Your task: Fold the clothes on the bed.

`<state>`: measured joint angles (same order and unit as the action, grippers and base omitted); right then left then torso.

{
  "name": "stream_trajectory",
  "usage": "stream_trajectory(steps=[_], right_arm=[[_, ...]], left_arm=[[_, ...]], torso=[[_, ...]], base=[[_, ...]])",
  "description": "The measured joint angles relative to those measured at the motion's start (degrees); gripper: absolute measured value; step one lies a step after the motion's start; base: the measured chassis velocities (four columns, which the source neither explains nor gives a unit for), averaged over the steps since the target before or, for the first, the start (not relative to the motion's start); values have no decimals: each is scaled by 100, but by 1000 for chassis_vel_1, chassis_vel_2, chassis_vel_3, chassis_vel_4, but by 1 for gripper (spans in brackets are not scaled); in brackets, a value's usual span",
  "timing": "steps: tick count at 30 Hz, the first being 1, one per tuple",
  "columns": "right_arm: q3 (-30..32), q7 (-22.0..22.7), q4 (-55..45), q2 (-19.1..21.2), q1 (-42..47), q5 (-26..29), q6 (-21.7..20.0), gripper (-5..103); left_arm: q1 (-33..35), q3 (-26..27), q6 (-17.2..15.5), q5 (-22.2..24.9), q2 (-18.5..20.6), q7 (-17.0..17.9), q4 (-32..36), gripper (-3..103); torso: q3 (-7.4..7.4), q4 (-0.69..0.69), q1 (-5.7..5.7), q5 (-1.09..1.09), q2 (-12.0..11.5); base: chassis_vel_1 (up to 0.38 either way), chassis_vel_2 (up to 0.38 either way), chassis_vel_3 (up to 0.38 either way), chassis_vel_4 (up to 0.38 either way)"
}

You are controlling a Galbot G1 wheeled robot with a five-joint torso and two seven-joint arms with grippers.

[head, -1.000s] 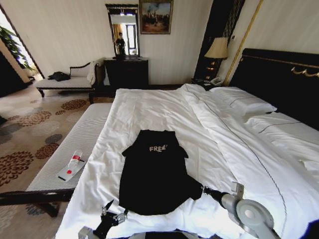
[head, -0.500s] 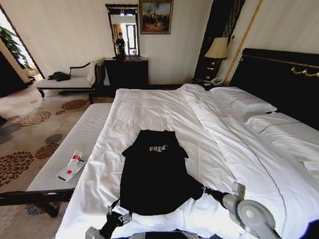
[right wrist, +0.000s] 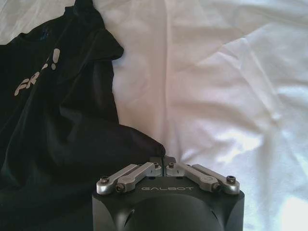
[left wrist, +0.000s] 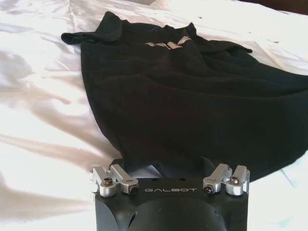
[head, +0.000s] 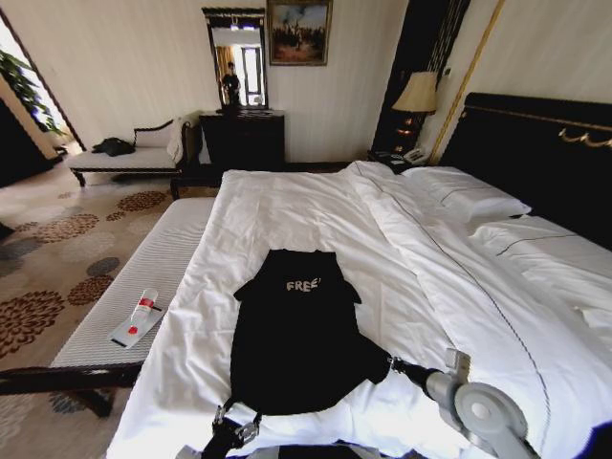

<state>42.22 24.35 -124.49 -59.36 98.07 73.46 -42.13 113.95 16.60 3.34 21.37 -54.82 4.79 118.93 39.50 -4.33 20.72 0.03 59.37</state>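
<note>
- Black soft fabric: the T-shirt [head: 296,330] lies chest-up on the white duvet [head: 287,210] of the bed [head: 535,153], near the foot edge closest to me, its white "FREE" lettering [head: 302,285] facing up and its collar pointing toward the far side of the room.
- My right hand [right wrist: 164,162] is clenched on the T-shirt's lower corner on my right side; in the right wrist view its fingers [right wrist: 130,174] are folded in together over a small peak of black cloth (the fabric bunches up just there).
- In the head view that right hand [head: 392,364] sits at the shirt's right hem corner, with the arm's pale joint behind it, low over the duvet.
- My left hand [head: 235,417] is at the hem on my left side, right at the cloth's edge.
- From the left wrist view the left hand [left wrist: 169,169] is released, its fingers [left wrist: 111,177] spread wide, with the hem's edge lying between them and not pinched.
- Beside the bed, on my left, a pale bench [head: 143,287] carries a small bottle [head: 142,308] lying on a flat card.
</note>
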Motion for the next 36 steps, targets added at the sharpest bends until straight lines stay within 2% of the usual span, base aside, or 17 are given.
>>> stream_trajectory(steps=[3,6,8,9,12,13,16,18,20,21,28,33,36], right_arm=[[-12,29,-14,-11,2,-2,0,0],[-10,34,-15,-12,8,-2,0,0],[-3,37,-21,-12,12,-3,0,0],[-3,37,-21,-12,12,-3,0,0],[5,42,-40,-21,24,-2,0,0],[5,42,-40,-21,24,-2,0,0],[10,46,-62,-30,45,-2,0,0],[14,50,-73,-31,54,-1,0,0],[26,67,-116,-31,88,19,0,0],[32,99,-181,-30,132,67,0,0],[15,150,-334,-63,193,144,0,0],[35,-21,-241,-81,92,145,0,0],[101,-219,-266,-99,205,78,0,10]], left_arm=[[12,5,31,-58,-15,-32,21,71],[43,5,71,-124,-10,-73,25,66],[73,7,121,-179,10,-109,23,55],[73,7,121,-179,10,-109,23,55],[84,13,153,-207,34,-123,20,38],[84,13,153,-207,34,-123,20,38],[118,40,159,-200,57,-122,94,23],[142,57,159,-189,62,-120,142,23],[238,105,159,-178,75,-110,323,12],[403,163,159,-162,87,-87,568,3],[632,345,166,41,81,-2,1055,1],[319,468,-12,465,-100,138,1244,1],[-58,506,-284,778,-254,297,1312,1]], torso=[[0,0,0,0,0],[0,0,0,0,0],[0,0,0,0,0],[0,0,0,0,0],[0,1,0,0,0],[0,1,0,0,0],[0,0,0,0,0],[0,0,0,0,0],[0,0,0,0,0],[0,0,0,0,0],[0,1,0,0,0],[0,2,0,-1,0],[0,1,0,-1,0]], base=[[0,0,0,0],[0,0,0,0],[0,0,0,0],[0,0,0,0],[0,0,0,0],[0,0,0,0],[0,0,0,0],[0,0,0,0],[0,0,0,0],[0,0,0,0],[0,0,0,0],[0,0,0,0],[0,0,0,0]])
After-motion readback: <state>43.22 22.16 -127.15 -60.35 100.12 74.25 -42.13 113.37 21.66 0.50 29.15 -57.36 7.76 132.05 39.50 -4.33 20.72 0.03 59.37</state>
